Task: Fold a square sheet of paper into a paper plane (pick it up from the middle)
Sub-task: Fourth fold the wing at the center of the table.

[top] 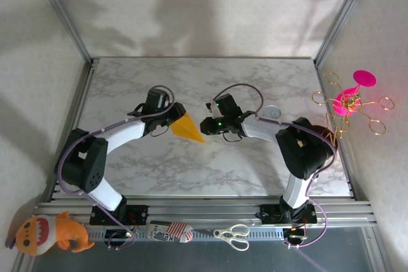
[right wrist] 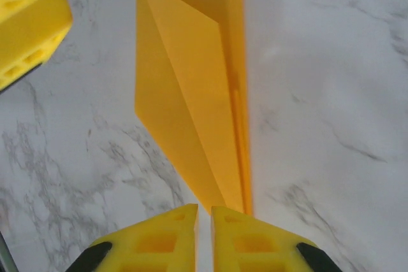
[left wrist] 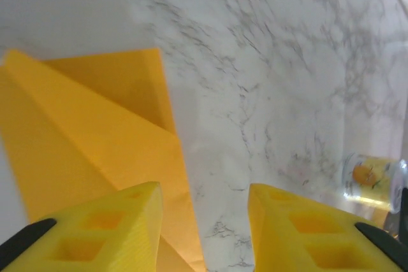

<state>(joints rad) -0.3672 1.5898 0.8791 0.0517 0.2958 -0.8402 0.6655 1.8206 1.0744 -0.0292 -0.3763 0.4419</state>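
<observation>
**Two pincers, one folded dart lying between them**

Both of my arms reach in toward the middle of the marble table [top: 255,164], where the paper plane [top: 187,130] lies flat. It is a slim orange-yellow wedge. Its pointed nose aims toward my right arm and its wide tail lies under my left.

My left gripper [left wrist: 203,192] stands apart, with bare marble showing between the fingers and nothing held. One finger [left wrist: 121,221] hangs over the long edge of the paper, while the other is over the table beside it. I judge this a letting-go stance, wide enough that the wing cannot catch on a pad.

My right gripper [right wrist: 204,221] is all but together, with only a thin slit between the fingers. The nose of the plane runs right up to those fingertips and slips out of sight behind one of them. I see no paper in the slit itself. I am moving the fingers above the table near the tip because the layers stack thickest there, and a pinch or press at that spot would set the centre crease.

From the shape, I judge the folding largely done: layered flaps, a lengthwise crease and a sharp point. The risk now is dragging the light sheet askew as I move either arm off it.
</observation>
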